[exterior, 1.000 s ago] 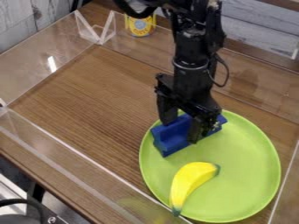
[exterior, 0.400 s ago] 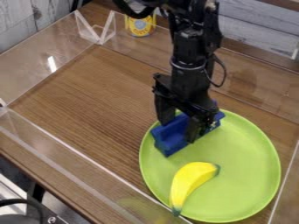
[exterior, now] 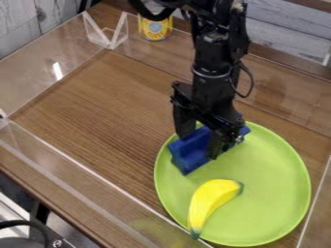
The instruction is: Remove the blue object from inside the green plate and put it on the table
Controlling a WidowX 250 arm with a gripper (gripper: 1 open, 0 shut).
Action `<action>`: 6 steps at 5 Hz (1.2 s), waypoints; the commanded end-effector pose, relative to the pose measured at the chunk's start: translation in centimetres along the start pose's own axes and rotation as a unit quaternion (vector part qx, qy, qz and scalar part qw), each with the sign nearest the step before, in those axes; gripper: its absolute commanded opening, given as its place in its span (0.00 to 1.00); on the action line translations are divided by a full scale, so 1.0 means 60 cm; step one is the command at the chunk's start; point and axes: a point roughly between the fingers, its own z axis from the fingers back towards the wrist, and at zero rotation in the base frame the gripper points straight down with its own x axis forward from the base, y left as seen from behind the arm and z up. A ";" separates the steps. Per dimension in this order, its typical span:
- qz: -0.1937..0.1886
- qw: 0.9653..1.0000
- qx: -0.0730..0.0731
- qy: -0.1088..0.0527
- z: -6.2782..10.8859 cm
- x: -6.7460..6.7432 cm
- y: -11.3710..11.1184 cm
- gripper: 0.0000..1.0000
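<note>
From the one camera: the blue object (exterior: 195,152), a single dark blue block, lies on the left part of the green plate (exterior: 278,165), long axis running from lower left up toward the gripper (exterior: 211,136). Fingers spread wide, straddling its far end, gripping nothing. One yellow banana (exterior: 211,203) lies nearer the camera. Wooden table (exterior: 104,107) underneath.

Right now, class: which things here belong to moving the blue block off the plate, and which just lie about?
Belong to the job: blue object, green plate, table, gripper, open over the block.
Lying about: yellow banana on the plate, yellow container at the back.
</note>
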 end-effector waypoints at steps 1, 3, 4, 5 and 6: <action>-0.007 1.000 0.001 -0.017 0.008 0.010 0.005 1.00; -0.011 1.000 -0.001 -0.014 0.000 0.008 0.013 0.00; -0.008 1.000 0.003 -0.014 0.014 0.003 0.019 0.00; -0.003 1.000 0.008 -0.014 0.029 -0.001 0.025 0.00; 0.000 1.000 0.012 -0.013 0.043 -0.006 0.032 0.00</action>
